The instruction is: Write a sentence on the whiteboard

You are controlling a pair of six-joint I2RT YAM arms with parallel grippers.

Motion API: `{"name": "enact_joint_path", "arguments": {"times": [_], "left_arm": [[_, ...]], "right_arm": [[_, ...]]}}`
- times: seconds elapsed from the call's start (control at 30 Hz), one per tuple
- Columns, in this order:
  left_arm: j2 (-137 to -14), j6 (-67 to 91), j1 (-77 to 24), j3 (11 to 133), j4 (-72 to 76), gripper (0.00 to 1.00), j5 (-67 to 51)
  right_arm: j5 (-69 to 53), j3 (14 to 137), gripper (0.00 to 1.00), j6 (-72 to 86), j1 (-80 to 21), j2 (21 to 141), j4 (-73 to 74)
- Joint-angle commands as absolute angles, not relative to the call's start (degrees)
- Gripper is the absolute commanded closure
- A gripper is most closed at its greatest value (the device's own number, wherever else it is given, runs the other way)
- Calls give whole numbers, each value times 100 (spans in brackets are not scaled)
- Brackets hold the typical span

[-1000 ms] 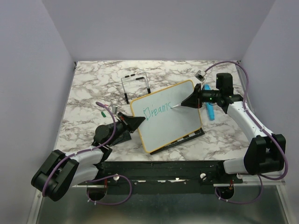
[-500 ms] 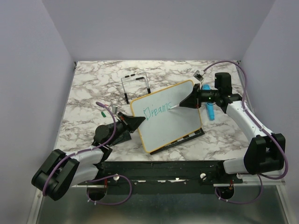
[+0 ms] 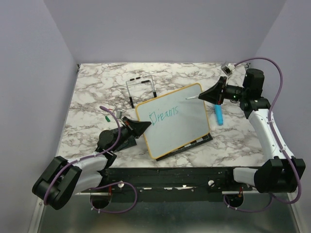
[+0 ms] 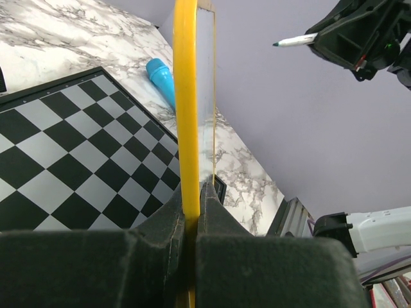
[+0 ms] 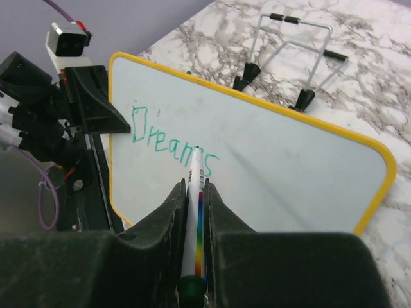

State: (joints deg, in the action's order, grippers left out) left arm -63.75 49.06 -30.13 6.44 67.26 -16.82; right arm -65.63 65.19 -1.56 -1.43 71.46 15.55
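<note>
While the right gripper (image 3: 200, 96) stays out at 2 o'clock of the whiteboard (image 3: 180, 128), it's clenched on a marker (image 5: 196, 168). The tip points at the white face but hangs clear of it, going by the left wrist view.

The left gripper (image 3: 143, 125) is clamped on the yellow rim at 9 o'clock. The whiteboard sits mid-table, over a chessboard (image 4: 77, 147) that's mostly hidden from above. Only a strip peeks out at 5 o'clock.

The sentence (image 3: 165, 115) is just one teal word, "Dreams", up near 10 o'clock on the whiteboard. The left wrist sees the whiteboard edge-on, so it's unreadable there.

A blue tube (image 3: 218, 116) lies at 3 o'clock, but I can't make out what it is. A wire stand (image 3: 142, 90) is at 11.
</note>
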Motion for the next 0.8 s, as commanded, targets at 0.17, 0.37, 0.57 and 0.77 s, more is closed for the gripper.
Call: {"name": "enact_joint_path", "arguments": {"times": [0.17,0.37,0.57,0.77], "left_arm": [[-6258,4175,-3041,624,6196,100,-1828],[-6258,4184,-3041,615,6223,100,-1820],[-6231,4201,-3041,580,6231,100,-1802],[-6223,4219,-3032,571,6214,100,-1784]], "right_arm": [[-6794,5968,100,-738,387,7005,1626],[-6899,5915,99,-835,396,7066,1626],[-6934,5906,99,-853,396,7084,1617],[-6952,5933,100,-800,396,7163,1617]]}}
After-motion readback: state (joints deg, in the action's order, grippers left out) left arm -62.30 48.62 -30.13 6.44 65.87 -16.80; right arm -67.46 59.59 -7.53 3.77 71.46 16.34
